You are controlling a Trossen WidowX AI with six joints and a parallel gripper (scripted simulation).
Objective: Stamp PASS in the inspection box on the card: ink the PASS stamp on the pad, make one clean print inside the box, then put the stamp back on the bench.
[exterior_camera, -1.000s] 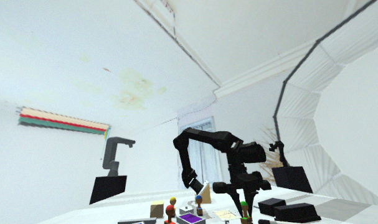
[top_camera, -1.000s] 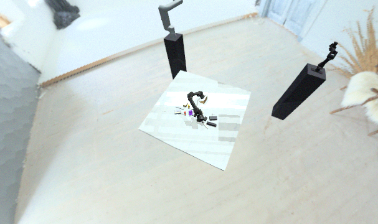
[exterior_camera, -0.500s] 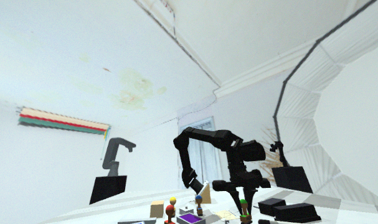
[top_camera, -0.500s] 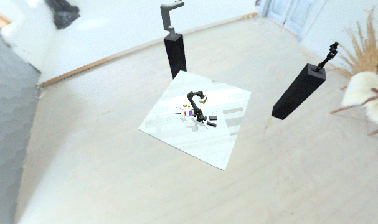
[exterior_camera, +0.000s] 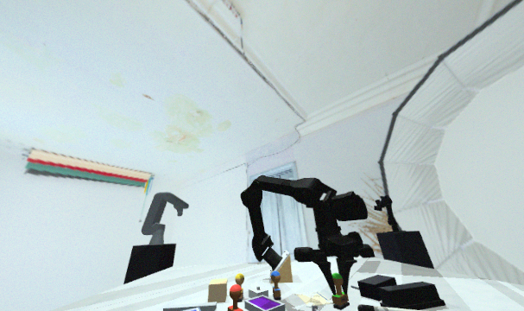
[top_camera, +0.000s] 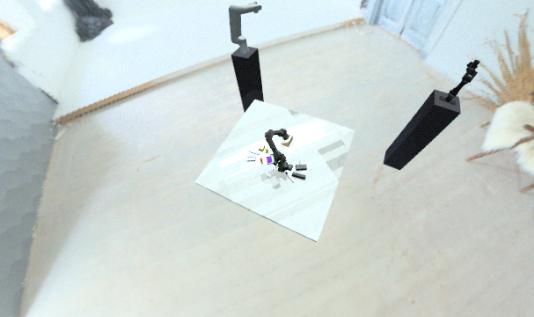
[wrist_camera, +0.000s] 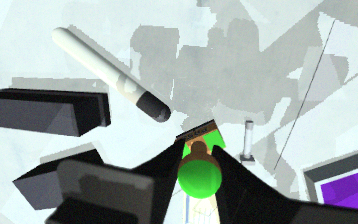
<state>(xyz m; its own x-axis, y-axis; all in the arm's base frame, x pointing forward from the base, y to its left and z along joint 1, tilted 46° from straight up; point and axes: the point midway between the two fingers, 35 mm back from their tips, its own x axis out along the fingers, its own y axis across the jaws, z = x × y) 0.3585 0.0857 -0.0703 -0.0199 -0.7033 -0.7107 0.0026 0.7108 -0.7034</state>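
Observation:
The PASS stamp, with a green ball knob point(wrist_camera: 200, 176) point(exterior_camera: 337, 276) on a wooden stem and a green base point(wrist_camera: 203, 141), stands upright on the bench. My gripper point(wrist_camera: 198, 147) point(exterior_camera: 338, 288) point(top_camera: 284, 167) reaches down over it, and its two black fingers are shut on the stem just under the knob. The purple ink pad point(wrist_camera: 347, 187) point(exterior_camera: 265, 303) point(top_camera: 269, 159) in its grey frame lies to the right in the wrist view, apart from the stamp. A pale card point(exterior_camera: 310, 299) lies on the bench by the stamp's foot; its box is too small to make out.
A white marker with a dark cap point(wrist_camera: 109, 72) lies ahead to the left. Black blocks point(wrist_camera: 42, 112) point(exterior_camera: 410, 295) point(exterior_camera: 375, 282) sit nearby. Stamps with red point(exterior_camera: 236, 292), yellow point(exterior_camera: 239, 279) and blue point(exterior_camera: 275, 276) knobs, a wooden cube point(exterior_camera: 217, 290) and a wedge point(exterior_camera: 286, 270) stand around the pad.

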